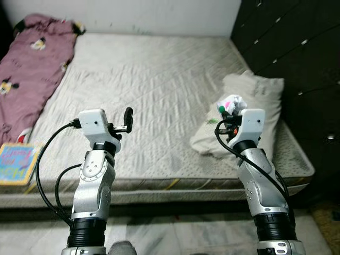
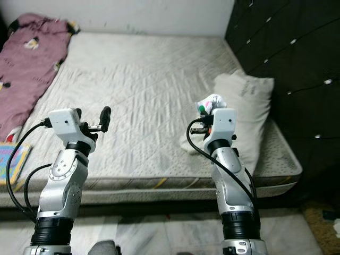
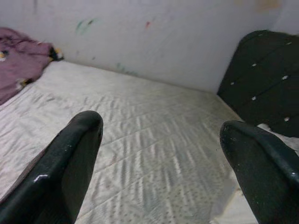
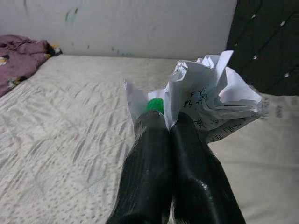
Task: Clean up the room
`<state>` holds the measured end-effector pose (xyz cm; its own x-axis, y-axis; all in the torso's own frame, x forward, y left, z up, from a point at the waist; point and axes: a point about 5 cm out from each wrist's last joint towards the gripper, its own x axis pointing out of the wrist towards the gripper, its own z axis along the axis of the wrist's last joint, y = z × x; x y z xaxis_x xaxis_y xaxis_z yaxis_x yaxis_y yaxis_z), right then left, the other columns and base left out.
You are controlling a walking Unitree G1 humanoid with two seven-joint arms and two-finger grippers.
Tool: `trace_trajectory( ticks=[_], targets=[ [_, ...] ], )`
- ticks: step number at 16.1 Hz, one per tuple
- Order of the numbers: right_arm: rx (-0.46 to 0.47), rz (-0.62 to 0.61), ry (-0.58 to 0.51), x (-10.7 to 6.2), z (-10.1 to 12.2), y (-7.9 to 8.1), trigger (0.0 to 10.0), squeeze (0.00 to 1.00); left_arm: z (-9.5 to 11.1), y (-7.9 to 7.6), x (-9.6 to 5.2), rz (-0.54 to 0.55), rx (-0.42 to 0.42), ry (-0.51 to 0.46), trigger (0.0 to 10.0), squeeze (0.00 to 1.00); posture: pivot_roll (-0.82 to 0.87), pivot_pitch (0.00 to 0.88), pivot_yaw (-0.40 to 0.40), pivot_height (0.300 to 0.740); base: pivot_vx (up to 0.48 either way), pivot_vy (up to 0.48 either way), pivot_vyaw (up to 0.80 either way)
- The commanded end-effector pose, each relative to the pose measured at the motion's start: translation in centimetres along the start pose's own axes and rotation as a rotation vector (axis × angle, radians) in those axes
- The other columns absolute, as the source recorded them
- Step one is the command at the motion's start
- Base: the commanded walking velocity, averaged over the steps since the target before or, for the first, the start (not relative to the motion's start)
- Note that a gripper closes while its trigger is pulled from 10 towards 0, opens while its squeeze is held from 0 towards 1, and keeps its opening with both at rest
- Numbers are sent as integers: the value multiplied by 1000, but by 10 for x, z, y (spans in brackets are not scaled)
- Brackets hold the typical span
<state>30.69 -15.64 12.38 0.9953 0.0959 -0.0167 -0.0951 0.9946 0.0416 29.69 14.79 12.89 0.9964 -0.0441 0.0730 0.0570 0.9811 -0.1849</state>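
1. Right end effector (image 4: 169,128): fingers pinched together on a crumpled paper wad (image 4: 212,100) with handwriting and a green spot in the folds. Held up off the bed, above the near right part of the mattress (image 1: 154,90).
2. Left end effector (image 3: 163,158): fingers spread wide, nothing between them. Raised over the near edge of the mattress, left of centre, pointing toward the far wall.
3. White pillow (image 1: 260,101) lies along the bed's right edge, just beyond the held paper and against the dark tufted headboard panel (image 1: 297,48).
4. Mauve blanket (image 1: 29,69) with small cartoon prints runs down the bed's left edge from the far left corner.
5. Colourful children's book (image 1: 16,162) sits flat at the near left corner of the bed, next to the blanket's end.
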Motion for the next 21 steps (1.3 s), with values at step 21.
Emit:
trace_trajectory(
  ticks=[21],
  targets=[
    [-56,32,-11,3,1,0,10000,0,-1,1,2,47,8,15,10000,0,10,0,-42,740,103,153,-265]
  ],
)
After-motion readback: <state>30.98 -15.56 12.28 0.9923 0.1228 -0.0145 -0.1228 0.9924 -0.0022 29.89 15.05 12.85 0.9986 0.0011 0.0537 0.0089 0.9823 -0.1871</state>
